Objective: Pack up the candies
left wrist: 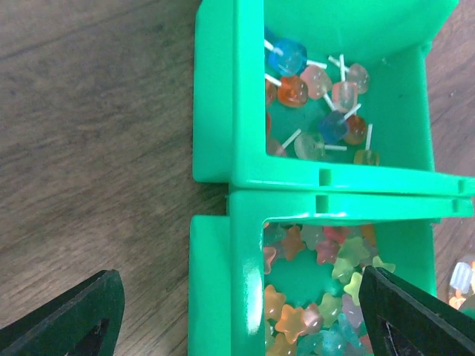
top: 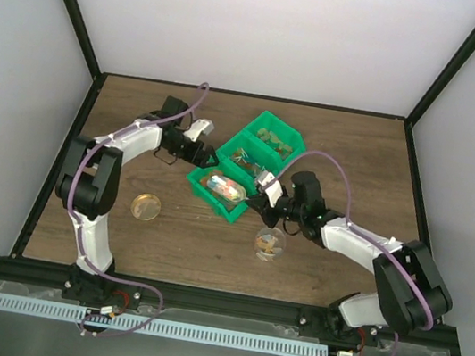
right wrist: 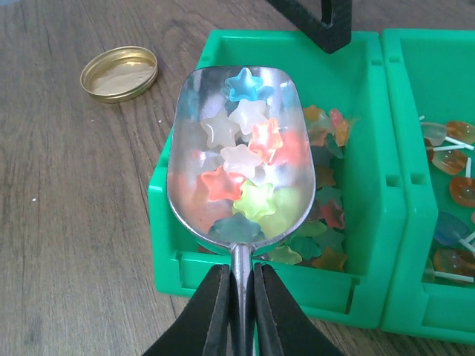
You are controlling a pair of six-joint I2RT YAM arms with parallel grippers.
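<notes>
The right fingers (right wrist: pixel 215 315) are clamped shut on the thin handle of the metal scoop (right wrist: pixel 185 174). The scoop hangs level over the near bin (right wrist: pixel 245 276), with its bowl facing up. In the bowl lies a heap of star-shaped candies (right wrist: pixel 241 159) in blue, white, orange, red, yellow and green. More of them lie loose on the bin floor, where the scoop hides most of them and only a strip along the right side shows. The handle's far end is lost between the fingers.

The left fingers (left wrist: pixel 67 322) stand wide apart and hold nothing. One is over bare tabletop (left wrist: pixel 96 148) and the other over the near bin's inside. Whether either touches the bin cannot be told, since both are cut off by the lower edge of the left wrist view. At that view's right edge a pale object is cropped too far to name.

The middle bin (left wrist: pixel 237 111) touches the near one wall to wall and holds small lollipops (left wrist: pixel 319 93) on white sticks. In the top view the far bin (top: pixel 269 118) holds pale green and some reddish-brown pieces too small to identify.

A glass jar (top: pixel 269 244) stands open on the tabletop just near of the right fingers, with something orange inside that is blurred. Its gold lid (top: pixel 146 207) lies well apart to the left.
</notes>
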